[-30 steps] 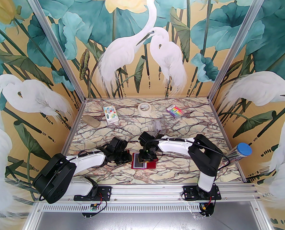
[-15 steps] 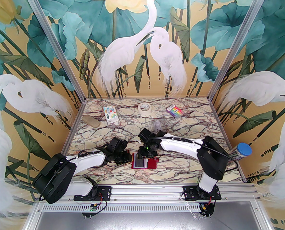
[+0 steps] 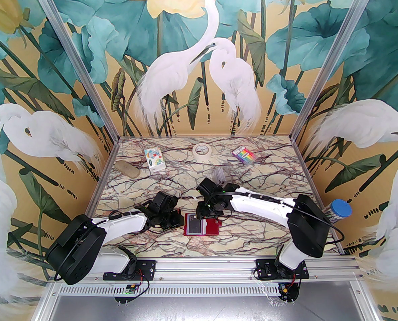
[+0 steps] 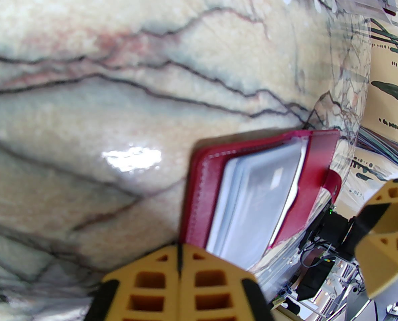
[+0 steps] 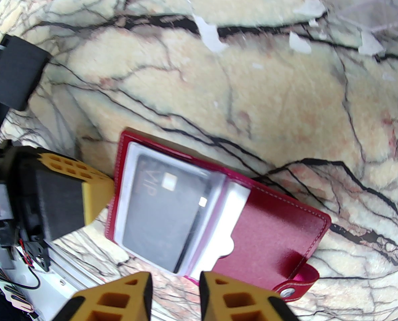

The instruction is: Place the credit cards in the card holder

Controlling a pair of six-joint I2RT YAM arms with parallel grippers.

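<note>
Pulled the right claw (image 5: 175, 279) up and back off the card holder (image 5: 272, 232) since a second ago, when hung low over the open pockets. Left a dark card (image 5: 165, 212) behind the clear window on the half nearer the left claw (image 4: 179, 256). Looks seated flat rather than loose, so probably counts as one card in. Holds the right claw's fingers a little spread, pinching nothing, tips just short of the holder's near edge. Presses the left claw's fingers tight together, tips butted against the holder's red rim, apparently to stop any sliding.

Means, at a guess, a reach for a further card. Finds a clear plastic box (image 3: 220, 176) near, just beyond the right claw on the far side. Cannot tell whether more cards wait inside.

Spots well past the box a tape roll (image 3: 202, 150) and a rainbow-striped packet (image 3: 243, 154). Off beyond the left claw, a small printed carton (image 3: 154, 159) and a beige lump (image 3: 127, 169). Behind the right arm's elbow, a blue-capped tube (image 3: 339, 209) at the table's edge.

Sees little in the way between right claw and box: only pale scraps (image 5: 209, 35) on the marble. Should mind the left claw close against the holder's rim, and the snap tab (image 5: 295, 284) sticking out just beside the right claw's tips.
</note>
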